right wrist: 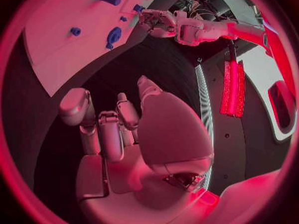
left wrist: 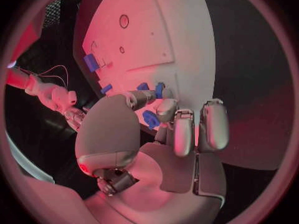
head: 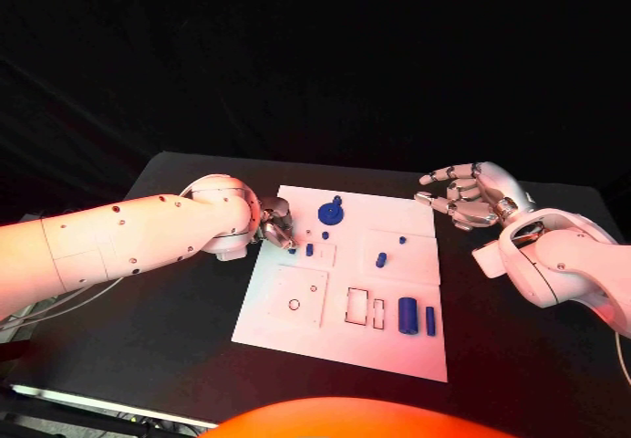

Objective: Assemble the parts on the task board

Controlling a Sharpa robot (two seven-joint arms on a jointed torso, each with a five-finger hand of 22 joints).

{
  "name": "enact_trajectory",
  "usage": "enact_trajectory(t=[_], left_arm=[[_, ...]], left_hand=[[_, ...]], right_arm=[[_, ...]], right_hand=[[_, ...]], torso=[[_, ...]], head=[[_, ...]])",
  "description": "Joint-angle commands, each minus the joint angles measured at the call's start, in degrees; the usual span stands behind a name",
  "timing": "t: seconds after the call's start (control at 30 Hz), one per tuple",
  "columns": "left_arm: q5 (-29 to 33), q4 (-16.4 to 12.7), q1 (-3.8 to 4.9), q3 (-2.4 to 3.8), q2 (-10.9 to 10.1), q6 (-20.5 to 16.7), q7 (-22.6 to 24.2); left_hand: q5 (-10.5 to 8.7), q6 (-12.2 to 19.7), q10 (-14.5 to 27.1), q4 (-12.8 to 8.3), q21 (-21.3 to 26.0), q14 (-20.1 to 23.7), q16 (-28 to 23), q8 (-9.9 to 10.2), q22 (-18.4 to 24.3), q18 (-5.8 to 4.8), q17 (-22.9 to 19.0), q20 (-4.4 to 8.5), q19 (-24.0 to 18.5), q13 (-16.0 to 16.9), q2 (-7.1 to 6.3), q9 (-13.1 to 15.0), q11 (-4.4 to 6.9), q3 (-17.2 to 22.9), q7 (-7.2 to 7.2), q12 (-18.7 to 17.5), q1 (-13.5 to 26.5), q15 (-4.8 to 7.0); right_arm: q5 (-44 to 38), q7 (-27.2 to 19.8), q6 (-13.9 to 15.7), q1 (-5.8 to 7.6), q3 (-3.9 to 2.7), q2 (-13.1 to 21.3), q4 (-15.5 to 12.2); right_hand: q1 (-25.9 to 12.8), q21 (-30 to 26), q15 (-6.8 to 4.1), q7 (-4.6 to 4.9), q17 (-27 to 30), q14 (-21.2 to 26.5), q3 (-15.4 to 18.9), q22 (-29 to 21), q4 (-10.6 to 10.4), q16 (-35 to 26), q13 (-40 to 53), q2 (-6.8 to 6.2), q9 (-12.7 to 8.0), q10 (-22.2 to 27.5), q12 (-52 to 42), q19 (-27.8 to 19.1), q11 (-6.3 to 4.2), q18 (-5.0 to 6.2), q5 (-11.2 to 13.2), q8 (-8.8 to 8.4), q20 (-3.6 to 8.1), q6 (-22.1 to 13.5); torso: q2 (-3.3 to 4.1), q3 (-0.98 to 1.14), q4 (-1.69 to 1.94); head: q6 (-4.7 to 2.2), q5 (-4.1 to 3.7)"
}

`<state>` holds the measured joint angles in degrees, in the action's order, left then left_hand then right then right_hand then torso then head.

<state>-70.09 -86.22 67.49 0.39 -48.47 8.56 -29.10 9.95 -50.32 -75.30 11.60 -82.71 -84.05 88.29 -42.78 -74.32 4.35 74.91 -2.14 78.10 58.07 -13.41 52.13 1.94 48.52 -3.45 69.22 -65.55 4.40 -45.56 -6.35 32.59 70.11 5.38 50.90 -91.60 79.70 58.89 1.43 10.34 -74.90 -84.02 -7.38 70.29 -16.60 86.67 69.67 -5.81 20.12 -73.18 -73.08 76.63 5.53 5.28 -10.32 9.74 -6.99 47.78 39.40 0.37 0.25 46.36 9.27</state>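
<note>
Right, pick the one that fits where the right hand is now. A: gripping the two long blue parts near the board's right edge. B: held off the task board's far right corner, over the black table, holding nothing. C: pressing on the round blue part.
B: the right hand sits beyond the task board, over the black table, fingers curled and holding nothing, while the left hand works at the board's left edge.

Black table (head: 158,347); dark backdrop (head: 315,73); reddish light.
</note>
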Motion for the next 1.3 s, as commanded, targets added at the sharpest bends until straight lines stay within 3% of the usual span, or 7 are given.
enact_trajectory(t=[0.03, 0.87, 1.3], left_arm=[[-0.33, -0.2, -0.25, -0.2, -0.08, 1.68, 0.08], [-1.14, -0.92, -0.29, -0.19, -0.27, 0.36, 0.03], [0.2, -0.38, -0.31, -0.2, 0.28, -0.14, 0.13]], left_hand=[[0.08, -1.62, -0.32, -5.58, -0.35, -5.25, 0.23, -0.28, -0.14, -0.67, 12.71, -0.01, 0.35, 0.08, 1.13, 0.24, 0.02, 5.19, 1.49, 0.25, -0.45, 0.35], [0.28, -1.93, -0.89, -6.21, -0.77, -5.36, 0.45, -0.48, -1.04, -0.88, 13.05, 0.08, 1.07, 0.67, 1.12, 0.41, 0.12, 5.29, 1.57, 0.73, -0.47, 0.46], [-0.57, -3.06, -1.67, -4.02, -0.78, -5.43, 0.62, -0.6, -1.23, -0.93, 13.32, 0.27, 1.29, 1.15, 1.47, 0.51, 0.46, 2.09, 2.11, 1.13, 2.64, 0.71]], right_arm=[[-0.18, -0.48, -0.58, -0.08, -0.01, -0.02, 0.0], [-0.16, -0.57, -0.61, -0.23, -0.01, -0.03, 0.02], [-0.15, -0.59, -0.6, -0.29, -0.01, -0.03, 0.05]], right_hand=[[-0.61, -0.16, -0.45, -0.11, -7.53, -3.93, -0.15, -0.05, -0.07, -0.22, -0.05, -0.06, -0.05, 0.22, 0.18, -0.39, -0.21, 0.98, -0.17, 0.2, 0.12, 0.17], [-0.77, -0.28, -0.45, -0.11, -7.48, -3.91, -0.21, -0.09, -0.11, -0.25, -0.11, 0.12, -0.07, 0.27, 0.22, -0.4, -0.2, 0.99, -0.17, 0.21, 0.12, 0.17], [-0.77, -0.28, -0.45, -0.11, -7.48, -3.91, -0.21, -0.09, -0.11, -0.25, -0.11, 0.12, -0.07, 0.27, 0.22, -0.4, -0.2, 0.99, -0.17, 0.21, 0.12, 0.17]], torso=[[0.0, -0.04, 0.03], [-0.02, 0.06, -0.02], [-0.05, 0.08, -0.07]], head=[[0.0, 0.01], [0.15, 0.25], [0.25, 0.25]])
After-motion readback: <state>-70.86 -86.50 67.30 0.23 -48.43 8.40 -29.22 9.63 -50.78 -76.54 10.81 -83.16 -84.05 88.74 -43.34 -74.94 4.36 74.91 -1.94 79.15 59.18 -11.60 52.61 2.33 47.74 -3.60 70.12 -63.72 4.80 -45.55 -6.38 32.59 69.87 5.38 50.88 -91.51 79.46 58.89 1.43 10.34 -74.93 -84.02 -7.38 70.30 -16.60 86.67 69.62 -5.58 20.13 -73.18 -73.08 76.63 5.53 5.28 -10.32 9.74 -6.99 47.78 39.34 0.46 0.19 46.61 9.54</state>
